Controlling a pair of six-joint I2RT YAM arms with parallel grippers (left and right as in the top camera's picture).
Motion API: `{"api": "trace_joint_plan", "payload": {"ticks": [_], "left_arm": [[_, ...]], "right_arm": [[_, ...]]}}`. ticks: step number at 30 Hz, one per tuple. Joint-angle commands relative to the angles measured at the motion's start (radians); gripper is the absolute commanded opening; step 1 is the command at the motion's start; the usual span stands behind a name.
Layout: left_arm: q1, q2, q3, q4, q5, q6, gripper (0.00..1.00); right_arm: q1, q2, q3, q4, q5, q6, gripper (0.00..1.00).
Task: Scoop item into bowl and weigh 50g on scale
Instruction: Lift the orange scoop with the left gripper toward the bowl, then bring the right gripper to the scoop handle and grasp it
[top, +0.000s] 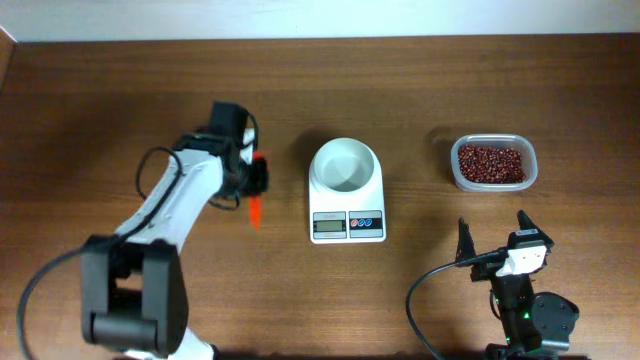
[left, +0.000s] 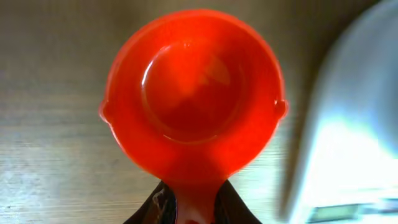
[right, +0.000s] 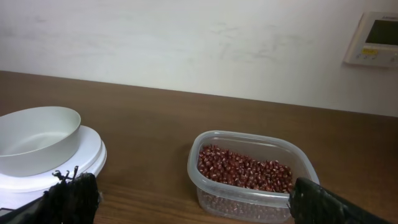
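- On the scale (top: 347, 222), mid-table, sits the bowl (top: 345, 165); the display digits are unreadable.
- The left gripper (top: 257, 180) clamps a red scoop (left: 194, 93), left of the scale.
- The right gripper (top: 491, 230) gapes, near the beans (top: 490, 163) in their tub (top: 520, 144).

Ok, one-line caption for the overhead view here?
Left hand holds a red scoop beside the scale bearing the white bowl; beans sit in a clear tub, right hand open.

There were two grippers, the left gripper (top: 256, 186) and the right gripper (top: 492, 230). One red scoop (left: 193, 93) sat clamped in the left gripper. To that gripper's right stood one scale (top: 347, 226) with one display (top: 328, 225) and three round buttons (top: 365, 216), carrying one bowl (top: 345, 165). Ahead of the right gripper sat one clear tub (right: 249, 205) of beans (right: 242, 171), too many to count.
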Motion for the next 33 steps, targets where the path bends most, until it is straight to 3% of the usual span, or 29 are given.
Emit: {"api": "trace_joint_plan", "payload": {"ticks": [1,6,10,19,23,26,28,33], "left_arm": [[0.036,-0.113,0.089,-0.006,0.201,-0.139,0.04],[0.025,-0.165,0.093,-0.041,0.275,-0.435,0.0],[-0.031,-0.164,0.093,-0.09,0.294,-0.448,0.0],[-0.042,-0.164,0.093,-0.087,0.53,-0.517,0.0],[-0.04,-0.164,0.093,-0.058,0.652,-0.53,0.0],[-0.039,-0.164,0.093,-0.027,0.661,-0.54,0.0],[-0.006,-0.164,0.093,0.021,0.661,-0.722,0.0],[0.018,-0.164,0.093,0.105,0.668,-0.916,0.0]], "right_arm": [[0.006,-0.007,-0.005,-0.007,0.005,0.011,0.99],[0.006,-0.007,-0.005,-0.007,0.005,0.011,0.99],[0.006,-0.007,-0.005,-0.007,0.005,0.011,0.99],[0.006,-0.007,-0.005,0.017,-0.128,0.019,0.99],[0.004,-0.005,0.048,0.018,-0.13,0.272,0.99],[0.004,0.045,0.209,-0.089,-0.116,0.304,0.99],[0.004,0.236,0.505,-0.3,-0.093,0.29,0.99],[0.004,0.623,0.948,-0.639,-0.13,0.266,0.99]]}}
